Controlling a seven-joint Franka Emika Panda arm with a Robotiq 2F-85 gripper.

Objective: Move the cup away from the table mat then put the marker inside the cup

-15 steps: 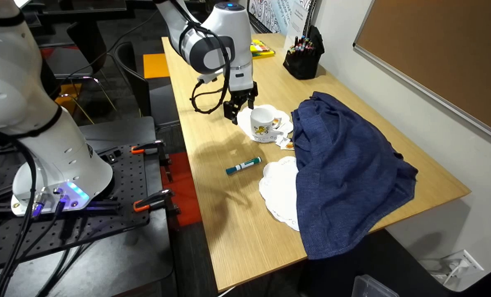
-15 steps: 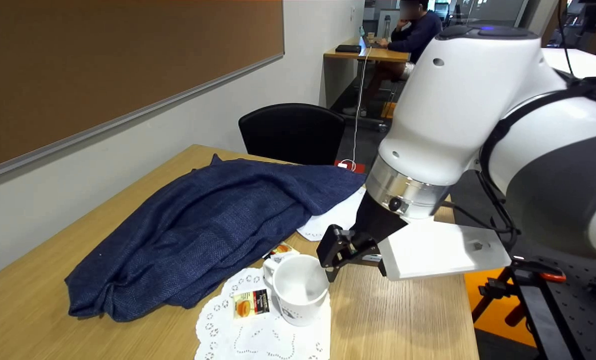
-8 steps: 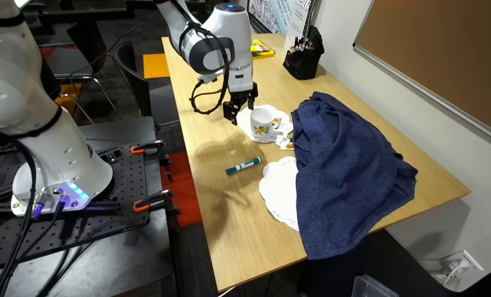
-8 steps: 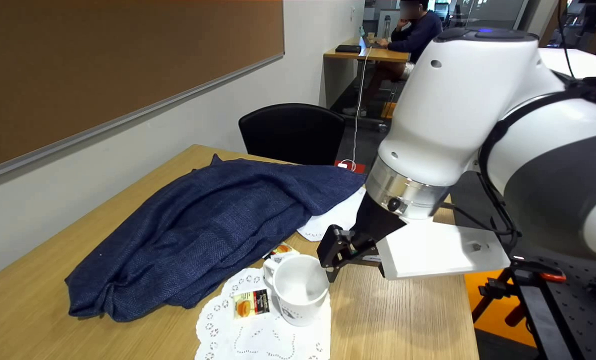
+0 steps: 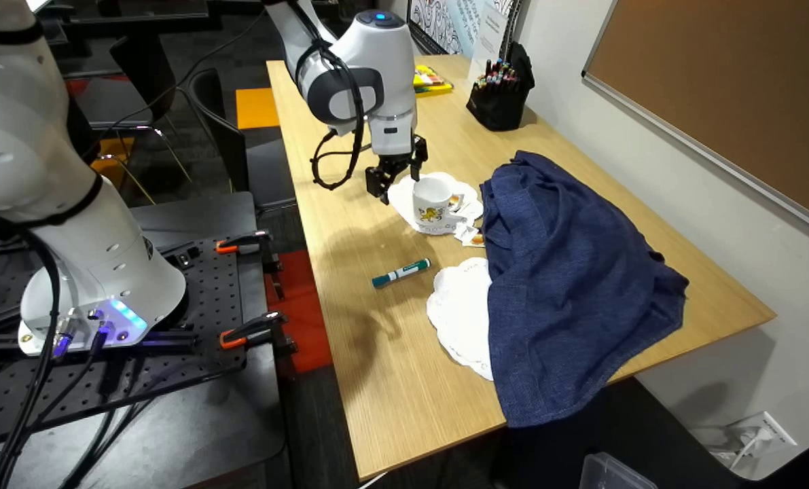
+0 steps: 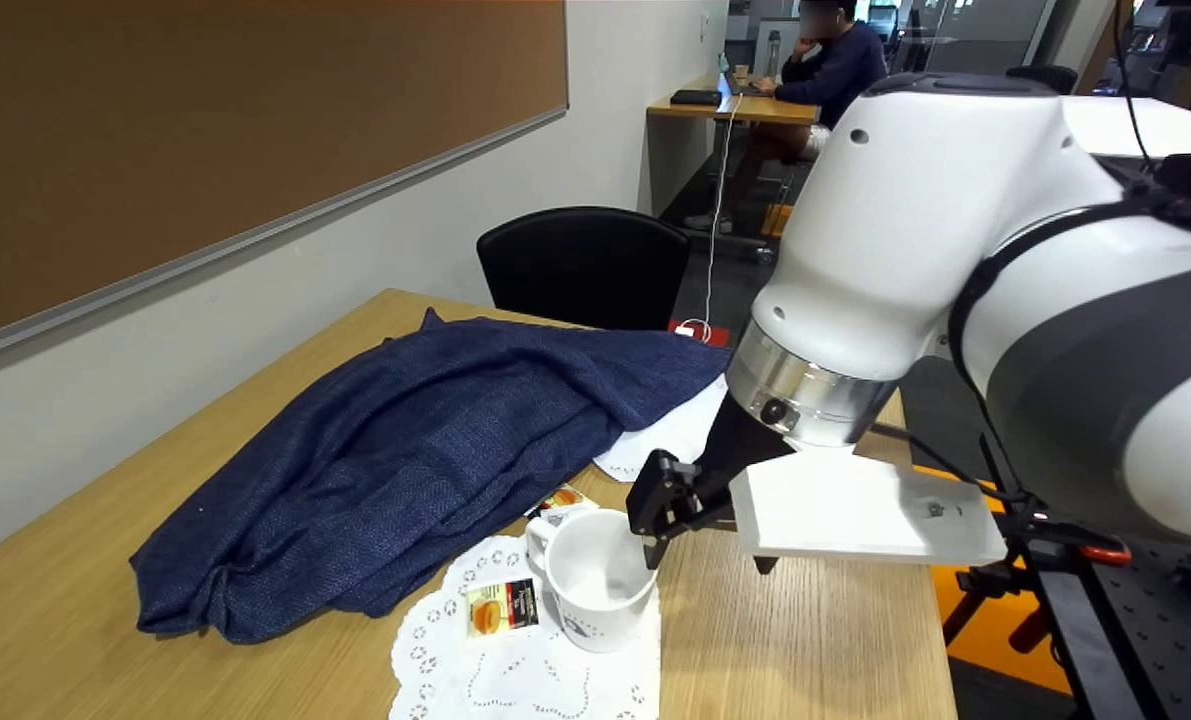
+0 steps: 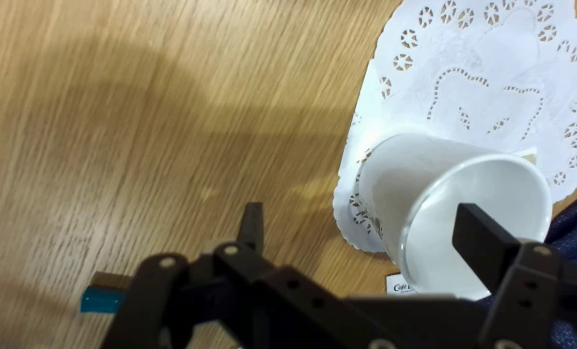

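The end effector (image 7: 361, 215) is spread wide with nothing gripped: in the wrist view one finger overlaps the mouth of the cup (image 5: 431, 202) and the other is over the worktop (image 5: 390, 407). Whether either touches the cup, I cannot tell. The cup sits upright on the mat (image 7: 487, 102), its handle pointing away from the end effector, toward the cloth (image 5: 574, 292). The marker (image 5: 401, 272) lies on the worktop, well apart from the end effector; in an exterior view its long axis slants from a teal end at lower left to a green end at upper right. That view shows it whole, the wrist view just a teal end, the rest behind the end effector. A packet (image 6: 502, 607) on the mat, clear in an exterior view, is mostly covered by the cup in the wrist view.
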